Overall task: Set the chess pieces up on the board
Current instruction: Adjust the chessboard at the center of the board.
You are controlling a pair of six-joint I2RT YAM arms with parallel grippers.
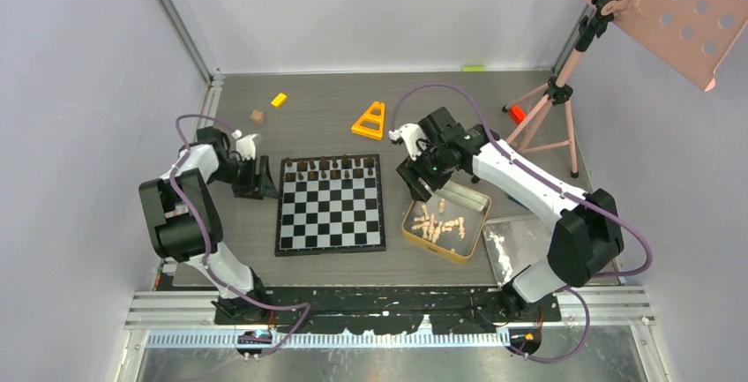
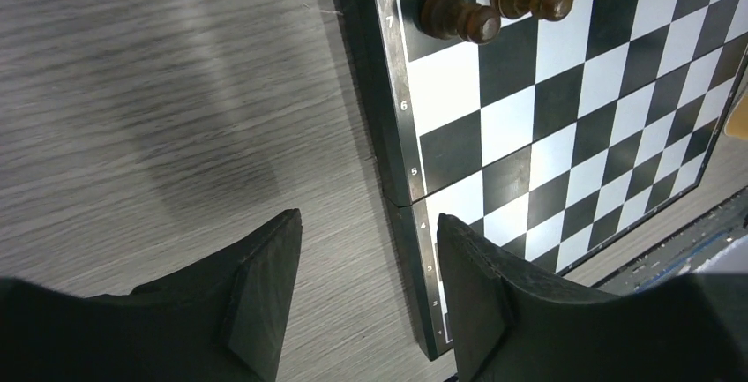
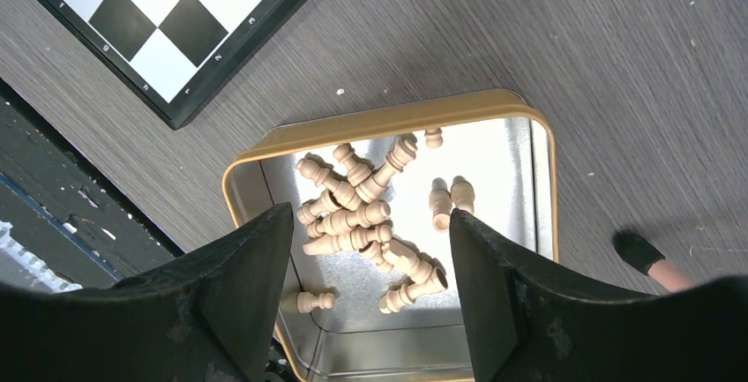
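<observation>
Dark pieces point(image 1: 328, 167) stand along the far rows of the board point(image 1: 331, 214); pale pieces point(image 1: 439, 223) (mostly toppled) litter a gold tin point(image 3: 388, 119).

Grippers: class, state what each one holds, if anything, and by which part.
Neither holds anything. The left gripper stands open and empty over the edge of the board; the right gripper hangs open above the pale pieces in the tin.

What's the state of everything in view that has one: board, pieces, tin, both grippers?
board: laid flat, mostly unfilled
dark pieces: standing along the board's far edge
tin: open, no lid on
pale pieces: lying loose in the tin
left gripper: open, empty, at the board's left edge
right gripper: open, empty, above the tin
</observation>
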